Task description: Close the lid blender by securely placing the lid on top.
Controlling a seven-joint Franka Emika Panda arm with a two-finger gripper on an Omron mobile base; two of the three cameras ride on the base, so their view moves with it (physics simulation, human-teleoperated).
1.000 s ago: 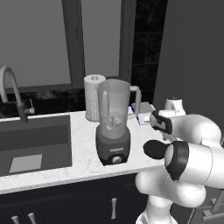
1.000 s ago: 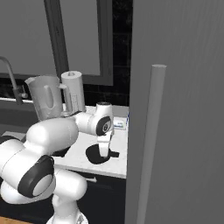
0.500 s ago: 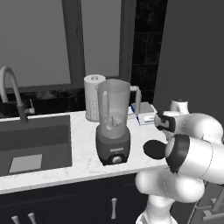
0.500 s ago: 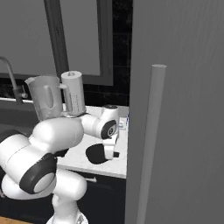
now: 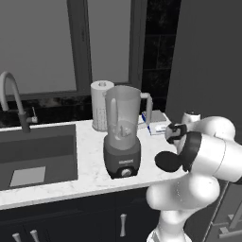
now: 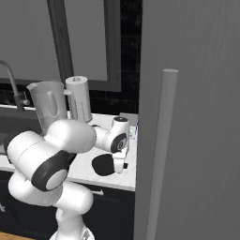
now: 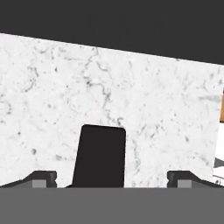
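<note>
White marble counter bears tall translucent grey blender, jar uncovered. Flat round black lid at my 6 o'clock. My pincer wide, empty. Step: approach; next descend, straddle tab.

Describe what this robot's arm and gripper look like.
The arm is glossy white, built from rounded, bulbous segments with dark grey to black rings and caps at the joints. No cables show. The gripper ends in two small dark grey, blocky finger tips.
</note>
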